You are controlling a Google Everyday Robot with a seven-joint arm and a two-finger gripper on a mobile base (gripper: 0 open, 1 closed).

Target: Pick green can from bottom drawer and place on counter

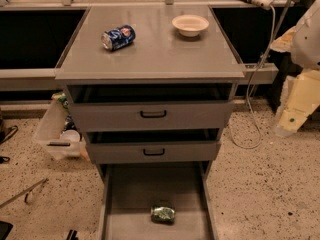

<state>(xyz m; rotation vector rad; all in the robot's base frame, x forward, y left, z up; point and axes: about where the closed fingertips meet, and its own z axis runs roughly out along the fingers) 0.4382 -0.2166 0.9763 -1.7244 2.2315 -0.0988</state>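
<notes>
The green can (163,214) lies on its side on the floor of the pulled-out bottom drawer (130,194), near its front. The counter (160,54) is the grey top of the cabinet, above the drawers. My gripper (295,111) hangs with the white and cream arm at the right edge of the view, to the right of the cabinet above the height of the counter top, far from the can and holding nothing that I can see.
A blue can (118,37) lies on its side on the counter's left, a white bowl (190,24) at its back right. Two upper drawers with black handles (153,114) stand slightly open. A clear plastic bin (57,131) sits left of the cabinet; a white cable (255,84) hangs at right.
</notes>
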